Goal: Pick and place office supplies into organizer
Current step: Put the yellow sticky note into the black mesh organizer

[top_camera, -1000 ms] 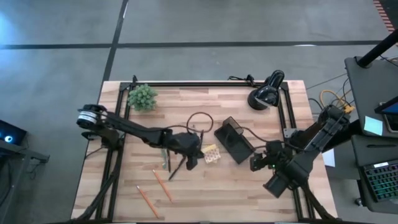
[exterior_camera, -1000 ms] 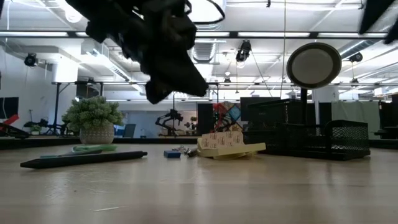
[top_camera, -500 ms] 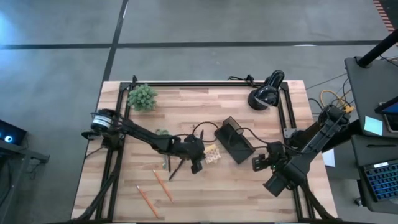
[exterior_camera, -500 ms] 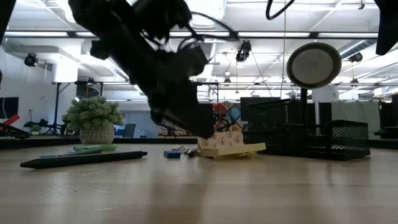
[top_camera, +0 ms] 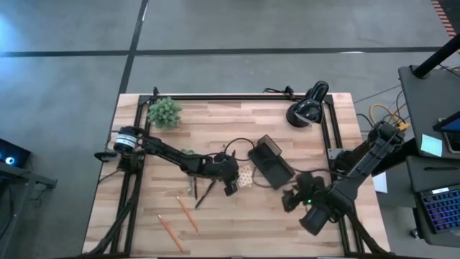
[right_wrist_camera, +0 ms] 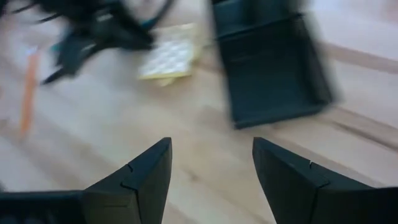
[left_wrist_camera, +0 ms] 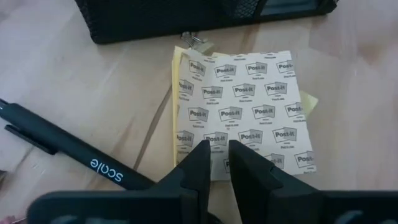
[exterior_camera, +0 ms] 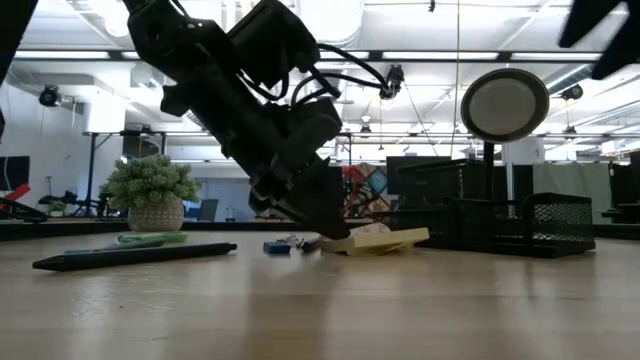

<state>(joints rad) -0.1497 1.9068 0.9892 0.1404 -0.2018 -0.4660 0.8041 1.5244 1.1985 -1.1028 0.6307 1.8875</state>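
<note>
The yellow sticky-note pad [top_camera: 246, 176] lies on the table just left of the black organizer [top_camera: 271, 162], its printed backing sheet [left_wrist_camera: 249, 106] facing up. My left gripper [top_camera: 233, 187] slants down onto the pad's left part, fingers almost together with only a slit between them. A dark pen [left_wrist_camera: 81, 158] lies beside it. Two orange pencils [top_camera: 188, 214] lie near the front left. The green-handled scissors [top_camera: 188, 153] show partly under the left arm. My right gripper [top_camera: 290, 201] hangs open above the table, in front of the organizer. My left gripper [left_wrist_camera: 216, 152] sets its two nearly closed fingertips [left_wrist_camera: 249, 168] on the pad's printed sheet [left_wrist_camera: 217, 134], close to the edge nearest the arm. The fingers slant down from the table's left. The pad lies flat on the table under them [exterior_camera: 385, 238].
A green plant [top_camera: 165, 111] stands at the far left and a black lamp [top_camera: 309, 104] at the far right. A small blue piece [exterior_camera: 277, 246] and a binder clip [left_wrist_camera: 198, 42] lie close to the pad. Bare wood lies along the near edge.
My left gripper has come down and slightly rightward onto the sticky-note pad, tipping steeper. The pad's printed sheet, which stood raised before, now lies lower. My right gripper has shifted toward the near edge and turned at the wrist, staying open.
</note>
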